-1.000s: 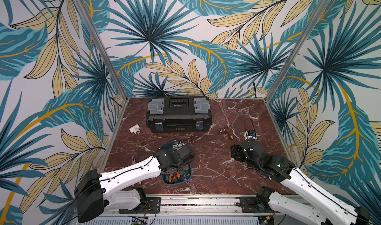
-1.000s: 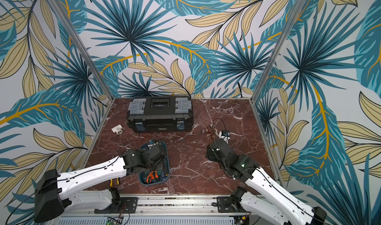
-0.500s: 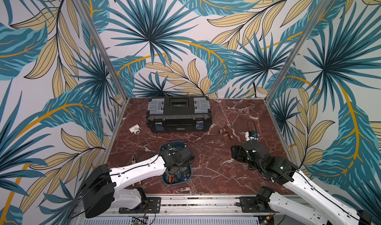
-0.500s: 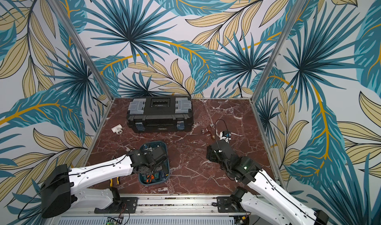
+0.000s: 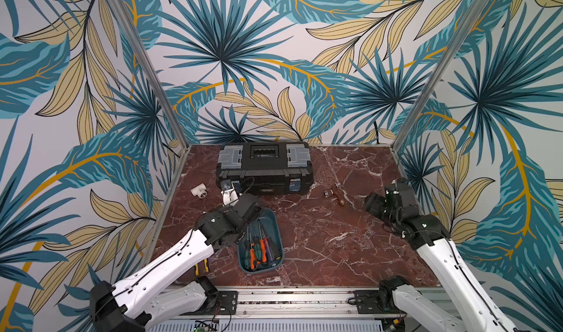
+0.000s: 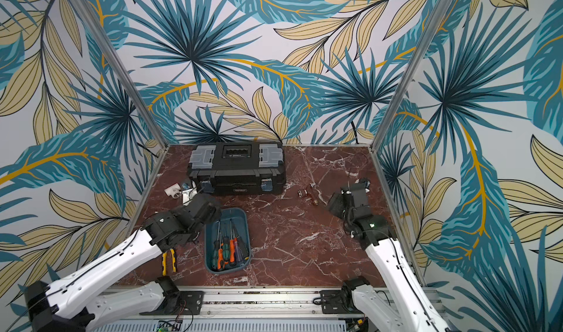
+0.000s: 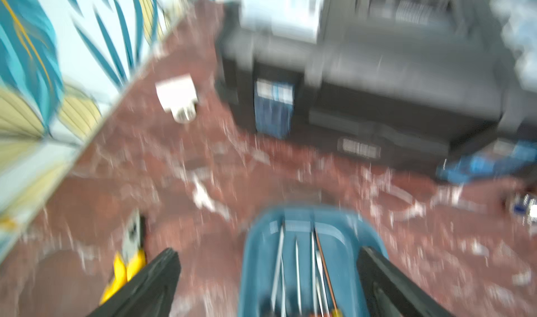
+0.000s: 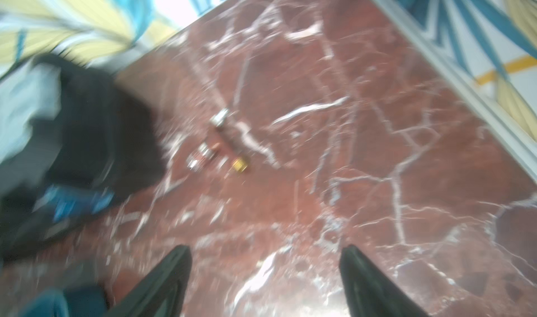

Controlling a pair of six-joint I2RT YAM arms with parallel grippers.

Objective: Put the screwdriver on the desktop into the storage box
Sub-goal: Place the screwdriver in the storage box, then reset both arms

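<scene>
The screwdrivers (image 5: 259, 251) lie in the storage box (image 5: 271, 217) nearest me, my left claw (image 7: 267, 253) gapes empty above its far end, my right claw (image 8: 266, 248) gapes empty too, and farther across the table (image 5: 335, 248) I spot none left, so I judge the job done.

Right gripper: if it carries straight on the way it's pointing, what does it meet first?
Probably bare desktop: the right gripper, open and empty, seems angled down at the marble. The small brass pipe fitting lies further on, slightly off its line. Depth is unclear in the blur.
</scene>
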